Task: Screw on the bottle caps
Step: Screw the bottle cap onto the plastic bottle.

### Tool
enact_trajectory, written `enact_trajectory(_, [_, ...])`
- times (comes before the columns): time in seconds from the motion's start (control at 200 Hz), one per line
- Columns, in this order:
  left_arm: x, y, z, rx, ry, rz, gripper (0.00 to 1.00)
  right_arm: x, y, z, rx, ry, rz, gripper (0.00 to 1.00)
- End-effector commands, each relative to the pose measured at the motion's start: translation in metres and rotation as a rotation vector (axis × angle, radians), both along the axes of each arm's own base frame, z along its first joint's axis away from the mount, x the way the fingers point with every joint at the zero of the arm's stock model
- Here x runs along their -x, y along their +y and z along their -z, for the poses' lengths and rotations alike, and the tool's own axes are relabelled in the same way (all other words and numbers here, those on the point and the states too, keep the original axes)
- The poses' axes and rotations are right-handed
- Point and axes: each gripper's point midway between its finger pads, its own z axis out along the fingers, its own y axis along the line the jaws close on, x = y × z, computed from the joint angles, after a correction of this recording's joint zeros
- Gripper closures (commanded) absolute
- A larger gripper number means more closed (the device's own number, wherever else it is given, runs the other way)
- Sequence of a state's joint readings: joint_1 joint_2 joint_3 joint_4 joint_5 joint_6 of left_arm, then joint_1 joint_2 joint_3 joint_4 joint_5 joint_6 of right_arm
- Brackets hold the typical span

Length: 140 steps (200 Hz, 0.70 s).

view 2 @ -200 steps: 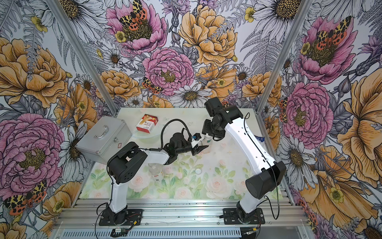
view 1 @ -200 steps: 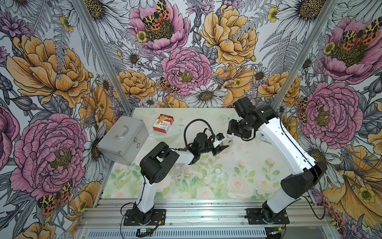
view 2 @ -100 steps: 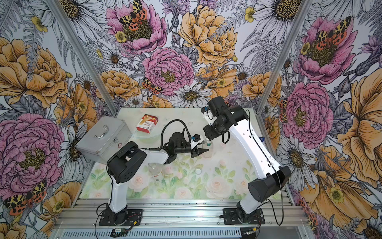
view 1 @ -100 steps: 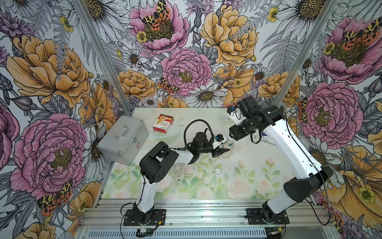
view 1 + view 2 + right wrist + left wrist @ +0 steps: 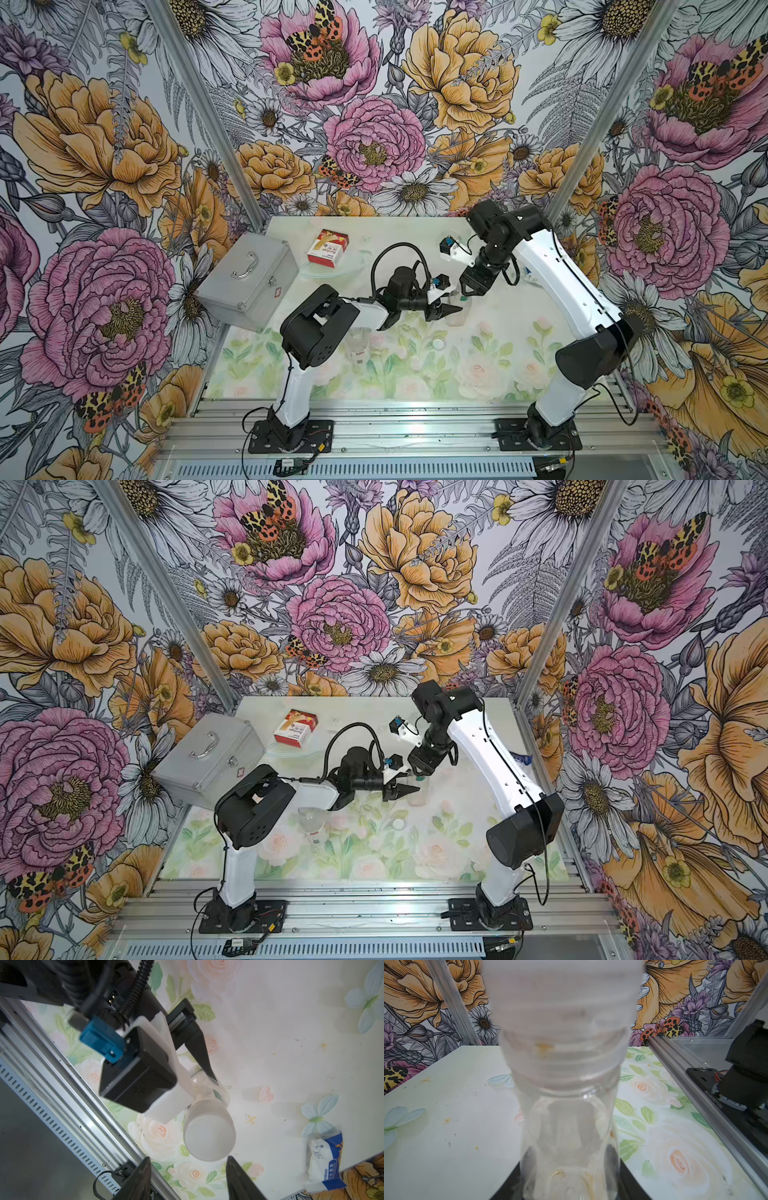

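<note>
near the middle of the table [image 5: 511, 332], a little toward 3 o'clock: held bottle [image 5: 571, 1126], upright, clear, thin-walled. clamped low on the body by the left gripper [image 5: 452, 310], dark fingers [image 5: 510, 1187] at both sides. on its neck a white cap [image 5: 209, 1136], probably not yet tight; impossible to tell how far turned. right gripper [image 5: 188, 1159] just above that cap, released, fingers [image 5: 141, 1180] apart and touching nothing.

judging by look: very light, so easy to tip or spin without the clamp; soft walls, easy to dent under a hard squeeze; smooth and slippery plastic. better to hold the body low, as now, and to take the cap by its rim from 2 opposite sides, squarely from above. cap small and stiff, so some risk of slipping during turning.

inside the held bottle: no liquid, only yellowish stains near the bottom. at 8 o'clock from it, beside the left arm [image 5: 320, 328]: second bottle [image 5: 358, 343], upright, without cap as far as visible, seemingly empty too. at 6 o'clock from the held bottle: loose cap [image 5: 438, 343], flat on the table, apart from both bottles. at 10 o'clock on the table edge: silver case [image 5: 249, 278], closed, content hidden. at 11 o'clock: red and white box [image 5: 328, 248], also closed.
</note>
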<state>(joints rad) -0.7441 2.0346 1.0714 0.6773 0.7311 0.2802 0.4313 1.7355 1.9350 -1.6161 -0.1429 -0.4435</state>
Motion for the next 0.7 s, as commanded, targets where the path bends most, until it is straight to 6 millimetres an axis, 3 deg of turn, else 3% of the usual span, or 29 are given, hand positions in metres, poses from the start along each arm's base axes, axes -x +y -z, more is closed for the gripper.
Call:
enact_trajectory(0.0, [0.012, 0.001, -0.019, 0.024, -0.044, 0.048, 0.55, -0.011, -0.001, -0.007, 0.016, -0.044, -0.008, 0.42])
enact_trajectory(0.305, [0.016, 0.000, -0.024, 0.031, -0.059, 0.067, 0.55, -0.018, 0.005, -0.001, 0.003, -0.034, -0.010, 0.42])
enact_trajectory(0.696, [0.014, 0.000, -0.028, 0.037, -0.061, 0.062, 0.55, -0.023, 0.010, 0.013, 0.000, 0.001, 0.023, 0.59])
